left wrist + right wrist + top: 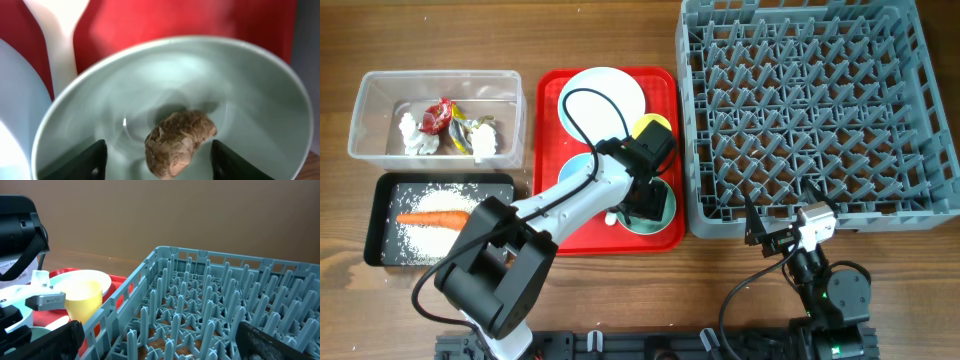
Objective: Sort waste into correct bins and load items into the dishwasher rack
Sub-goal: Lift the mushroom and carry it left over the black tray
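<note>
Wooden table [910, 290] holds everything, and the sorting looks largely done while the loading has not begun. At the far left the clear tub [435, 77] contains crumpled tissue [412, 135] and the red and yellow wrappers [440, 115]. Just near of it, the black tray [372, 220] carries a spread of rice [420, 240] with the carrot [432, 217] lying across it.

One piece of waste is left: a brown lump [180, 142] sitting in the bottom of a bowl [260, 100] at the near right corner of the red tray [548, 150]. The left gripper [160, 160] is lowered into that bowl, its jaws apart with one finger on each side of the lump and not closed on it.

The plate [603, 95], yellow cup [653, 128], a second bowl [578, 170] and the white spoon [57, 40] all lie on the red tray. The grey rack [800, 120] on the right has nothing in it. The right gripper [165, 345] hangs at the rack's near edge, spread wide and holding nothing.
</note>
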Controlling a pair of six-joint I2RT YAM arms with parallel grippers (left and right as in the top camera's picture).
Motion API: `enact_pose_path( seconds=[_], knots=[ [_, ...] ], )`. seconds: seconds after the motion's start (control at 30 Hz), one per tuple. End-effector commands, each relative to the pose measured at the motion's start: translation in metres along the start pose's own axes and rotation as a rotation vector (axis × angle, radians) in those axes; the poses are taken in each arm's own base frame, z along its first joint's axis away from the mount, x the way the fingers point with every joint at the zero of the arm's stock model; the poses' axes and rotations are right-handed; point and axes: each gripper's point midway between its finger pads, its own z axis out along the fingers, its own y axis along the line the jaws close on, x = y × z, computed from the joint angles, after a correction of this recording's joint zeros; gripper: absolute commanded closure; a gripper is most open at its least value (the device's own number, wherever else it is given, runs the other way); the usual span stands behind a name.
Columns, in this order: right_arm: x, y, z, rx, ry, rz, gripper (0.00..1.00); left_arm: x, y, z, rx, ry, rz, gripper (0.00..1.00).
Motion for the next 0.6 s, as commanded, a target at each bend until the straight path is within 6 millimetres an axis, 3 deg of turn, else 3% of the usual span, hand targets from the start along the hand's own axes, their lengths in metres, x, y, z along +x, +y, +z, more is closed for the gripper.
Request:
enact_pose_path(
  seconds=[0.0, 0.2, 0.27, 0.33, 0.4, 0.57],
  knots=[
    [-0.0011, -0.0036, -0.0003, 0.019, -0.006, -0.010, 0.00, -0.0047, -0.0060, -0.0108, 0.032, -0.020, 0.005, 0.38],
    [-0.0011, -0.0036, -0.0003, 0.019, -0.006, -0.010, 0.00, -0.0070, -0.0072, -0.0109, 0.036, -0.029, 0.006, 0.44],
    [-0.0011, -0.0036, -0.0003, 0.019, -0.006, -0.010, 0.00, -0.0069, -0.0072, -0.0109, 0.036, -0.029, 0.006, 0.52],
    [-0.0011, -0.0036, -0.0003, 0.019, -0.006, -0.010, 0.00, -0.0068, -0.0072, -0.0109, 0.036, -0.028, 0.006, 0.71],
    [-0.0011, -0.0036, -0.0003, 0.019, -0.006, -0.010, 0.00, -0.0069, -0.0070, -0.0109, 0.036, -0.029, 0.006, 0.81],
    [-0.0011, -0.0036, -0.0003, 0.019, -0.006, -0.010, 0.00, -0.0098, -0.0085, -0.0156, 0.042, -0.043, 0.007, 0.89]
  ],
)
